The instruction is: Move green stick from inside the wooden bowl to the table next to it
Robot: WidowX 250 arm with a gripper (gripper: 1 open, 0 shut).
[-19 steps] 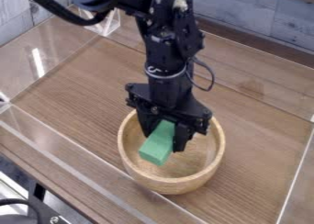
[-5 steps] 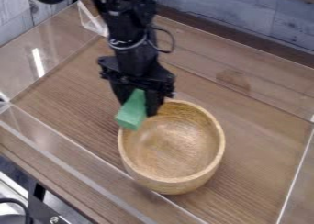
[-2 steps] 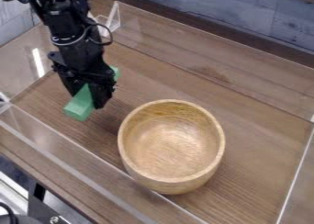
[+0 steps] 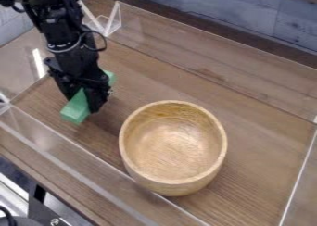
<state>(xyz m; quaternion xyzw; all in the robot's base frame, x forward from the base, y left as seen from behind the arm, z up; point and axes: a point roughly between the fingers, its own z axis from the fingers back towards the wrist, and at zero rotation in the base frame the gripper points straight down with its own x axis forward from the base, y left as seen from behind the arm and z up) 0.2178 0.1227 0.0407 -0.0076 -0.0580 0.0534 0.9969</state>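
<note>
At the far left, the near side of the view shows a clear acrylic wall (image 4: 50, 154), a see-through border that runs slantwise beside the brown wood-grain table (image 4: 124, 189). In the bottom left corner, some black cables and dark parts are lying on the outer side of this border; I cannot tell exactly what they are.

To the right of this, over the left part of the table, is the black gripper (image 4: 78, 98), which comes down from the upper left. Its jaws are closed upon the green stick (image 4: 78, 107), one bright green piece that is tilted and is outside the bowl, to the left of it. Whether the stick touches the table surface, I cannot tell. A thin black cable makes a curve beside the arm, and behind it, near the top, pale clear pieces stand at the border.

The table has a warm brown colour, with grain lines and long seams between its boards. Right of the middle, the round wooden bowl (image 4: 173, 146) rests on it, light tan, with a thick rim and a bare inside.

Behind the table, toward the upper right, is a wall of grey-blue boards (image 4: 247, 15) with darker lines. At the right edge, another pale, clear border line goes down along the wood.
</note>
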